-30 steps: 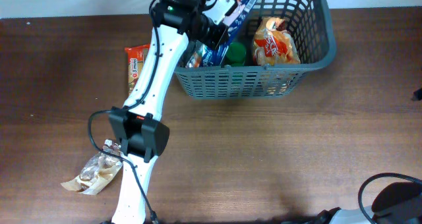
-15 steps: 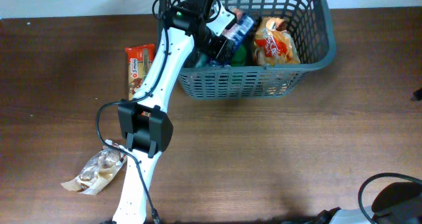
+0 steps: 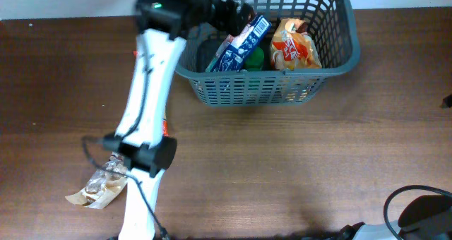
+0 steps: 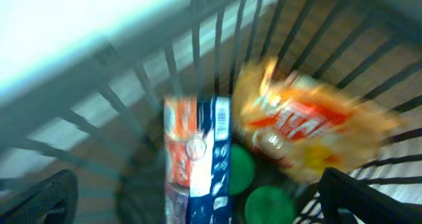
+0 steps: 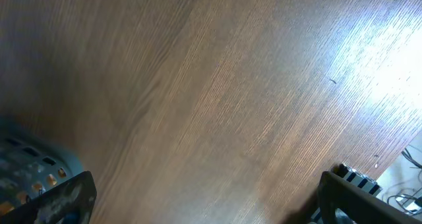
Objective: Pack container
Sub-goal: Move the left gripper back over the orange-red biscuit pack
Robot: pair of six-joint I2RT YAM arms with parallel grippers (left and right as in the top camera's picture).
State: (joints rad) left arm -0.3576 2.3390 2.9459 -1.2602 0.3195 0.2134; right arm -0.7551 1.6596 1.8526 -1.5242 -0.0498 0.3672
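Observation:
The container (image 3: 339, 65), a dark grey slotted basket, stands at the table's far edge. A blue and orange packet (image 3: 240, 44) lies tilted inside it, beside an orange bag (image 3: 296, 46) and a green lid (image 3: 254, 58). My left gripper (image 3: 239, 15) hovers open over the basket's left part, just above the packet and holding nothing. The blurred left wrist view shows the packet (image 4: 198, 165), the orange bag (image 4: 303, 128) and two green lids (image 4: 267, 204) below the open left gripper (image 4: 198, 184). My right gripper (image 5: 208, 191) is open above bare wood.
A clear-wrapped snack (image 3: 99, 187) lies on the table at the front left, next to my left arm's base. A red snack packet is almost wholly hidden under the left arm. Cables (image 3: 413, 205) and the right arm's base sit at the front right corner.
My left gripper opened and let go of the blue packet, which now lies in the basket. The left arm moved up. The right gripper stayed still.

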